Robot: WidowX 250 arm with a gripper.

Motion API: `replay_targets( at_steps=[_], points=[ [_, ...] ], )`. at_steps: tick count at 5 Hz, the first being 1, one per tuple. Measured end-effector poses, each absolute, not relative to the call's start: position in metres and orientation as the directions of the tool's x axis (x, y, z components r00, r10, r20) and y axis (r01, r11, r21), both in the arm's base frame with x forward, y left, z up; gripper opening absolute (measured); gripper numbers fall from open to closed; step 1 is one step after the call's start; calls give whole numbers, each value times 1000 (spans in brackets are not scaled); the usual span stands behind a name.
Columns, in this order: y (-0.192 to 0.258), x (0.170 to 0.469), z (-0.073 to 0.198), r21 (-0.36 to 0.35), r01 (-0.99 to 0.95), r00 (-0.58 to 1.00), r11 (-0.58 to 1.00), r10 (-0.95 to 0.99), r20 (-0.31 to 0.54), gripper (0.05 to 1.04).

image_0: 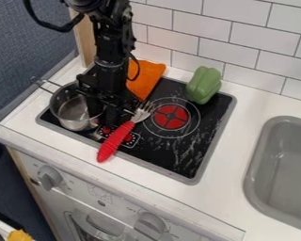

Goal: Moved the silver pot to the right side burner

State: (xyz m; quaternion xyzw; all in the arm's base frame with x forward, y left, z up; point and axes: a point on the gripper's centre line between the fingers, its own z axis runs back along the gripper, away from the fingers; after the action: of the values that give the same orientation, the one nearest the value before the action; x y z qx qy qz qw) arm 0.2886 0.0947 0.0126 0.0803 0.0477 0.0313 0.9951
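The gripper [104,106] hangs straight down at the right rim of the silver pot [71,113], overlapping that rim in the view. The pot stands upright at the left side of the black stove top, its wire handle pointing to the upper left. Part of its right wall is hidden behind the gripper. To the right, the right side burner [170,116] shows as a red disc inside pale rings, with no pot on it.
A fork with a red handle [116,141] lies between the pot and the burner, its tines at the burner's ring. An orange cloth [146,79] lies behind, and a green pepper [204,85] is at the back right. A grey sink [275,164] is on the right.
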Motion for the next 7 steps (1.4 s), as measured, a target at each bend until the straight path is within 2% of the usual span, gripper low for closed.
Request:
replay_targets(
  at_steps=[1, 2, 3, 4, 6, 7],
  points=[
    [93, 282, 27, 165, -93, 994, 982, 102, -50, 163],
    [92, 280, 40, 164, -153, 987, 975, 158, -13, 81],
    [77, 283, 57, 144, -174, 985, 974, 172, 21, 79],
    [22, 300, 78, 131, 7, 998, 991, -16, 67, 79],
    [-77, 285, 74, 169, 279, 954, 945, -293, 63, 79],
    [-102, 281, 53, 175, 335, 940, 926, -342, 10, 79]
  ],
)
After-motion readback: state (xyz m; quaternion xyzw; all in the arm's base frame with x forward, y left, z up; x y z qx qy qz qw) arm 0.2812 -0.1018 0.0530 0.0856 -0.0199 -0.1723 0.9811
